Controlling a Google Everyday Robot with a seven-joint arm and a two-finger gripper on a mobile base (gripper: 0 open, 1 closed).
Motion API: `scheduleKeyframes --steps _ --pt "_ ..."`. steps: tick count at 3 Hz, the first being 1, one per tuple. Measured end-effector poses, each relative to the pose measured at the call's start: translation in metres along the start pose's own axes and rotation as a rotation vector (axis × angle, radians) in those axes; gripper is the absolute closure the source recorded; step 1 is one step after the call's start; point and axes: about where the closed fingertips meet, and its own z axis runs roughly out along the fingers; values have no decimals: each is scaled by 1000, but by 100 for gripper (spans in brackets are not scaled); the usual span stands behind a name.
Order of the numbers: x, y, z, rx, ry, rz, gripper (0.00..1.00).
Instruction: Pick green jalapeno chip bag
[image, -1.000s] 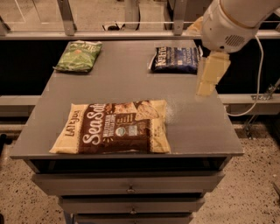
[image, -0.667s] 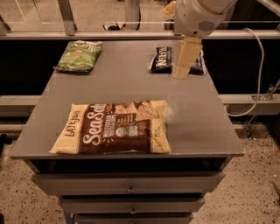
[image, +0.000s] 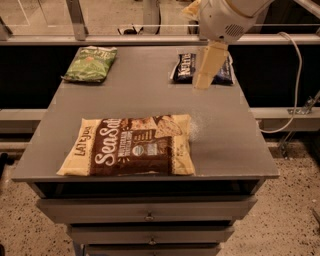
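The green jalapeno chip bag (image: 91, 63) lies flat on the gray surface (image: 145, 92), behind the large Sea Salt chip bag (image: 130, 146) and toward the left side of the view, well apart from it. Its pale band with lettering is at the end that points away from the Sea Salt bag. Nothing touches the green bag. The Sea Salt bag itself is brown and cream and lies flat along the near edge of the surface, with the lettering readable from the front. Behind the Sea Salt bag and toward the right of the view lies a dark blue chip bag (image: 186, 71), also flat and well apart from it. The gripper (image: 202, 84) hangs down from the white arm, farther back than the Sea Salt bag and to its right in the view. It covers the middle of the dark blue bag and is far from the green bag. I cannot tell whether its jaws are spread or pressed together. Below the Sea Salt bag, under the surface, there are gray drawers (image: 147, 210).
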Motion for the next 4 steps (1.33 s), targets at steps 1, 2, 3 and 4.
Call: scheduleKeyframes --steps 1,2,3,4 --pt "-27 -31 53 40 -130 83 0" --pt "-48 -64 107 41 -218 179 0" --pt "-76 -88 154 42 -322 278 0" --pt "-99 -114 203 53 -408 381 0"
